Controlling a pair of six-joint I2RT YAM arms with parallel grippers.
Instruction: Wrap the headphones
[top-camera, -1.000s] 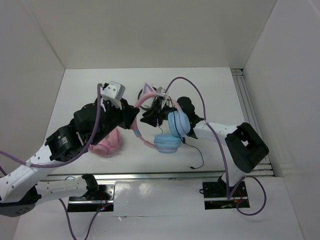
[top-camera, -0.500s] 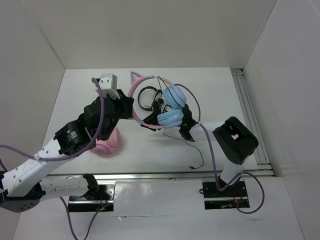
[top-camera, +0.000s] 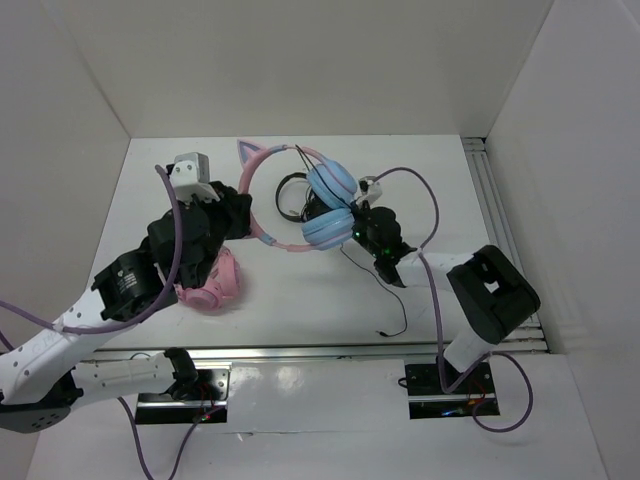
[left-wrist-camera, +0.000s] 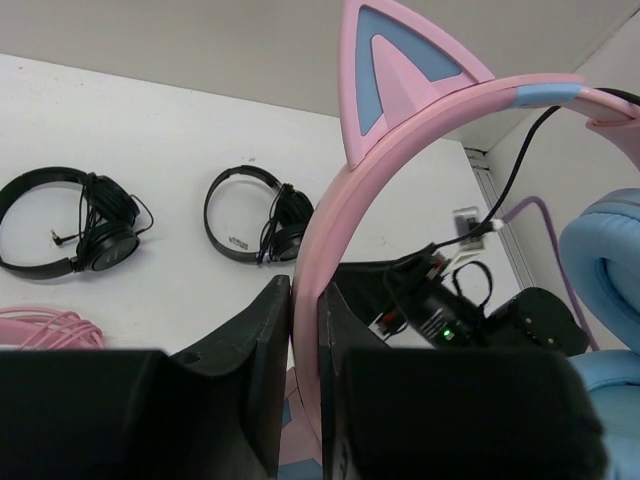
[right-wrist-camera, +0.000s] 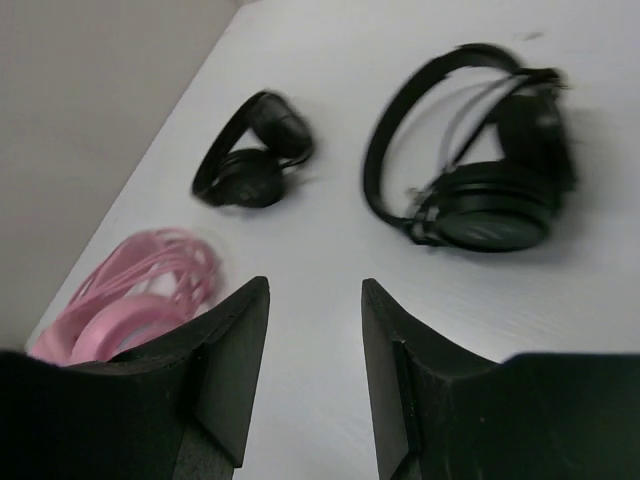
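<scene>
The headphones hang above the table, held by their pink cat-ear headband (top-camera: 256, 222). My left gripper (left-wrist-camera: 305, 335) is shut on that headband just below a cat ear (left-wrist-camera: 395, 75). The two light blue ear cups (top-camera: 329, 205) hang to the right of the grip. From under them the thin black cable (top-camera: 401, 305) trails loosely down to the table, its plug near the front. My right gripper (right-wrist-camera: 315, 335) is open with nothing between its fingers. It sits low, just right of and below the ear cups, pointing left.
All-pink headphones (top-camera: 212, 285) lie under the left arm, their coiled pink cable (right-wrist-camera: 130, 295) showing. Two black headphones (right-wrist-camera: 250, 160) (right-wrist-camera: 480, 175) lie on the table behind the ear cups. A metal rail (top-camera: 500, 225) runs along the table's right side, with walls close around.
My left arm has carried the headphones toward the back left and turned them. The right gripper has come off the cable by the cups, drawn back to the right, and opened a little.
</scene>
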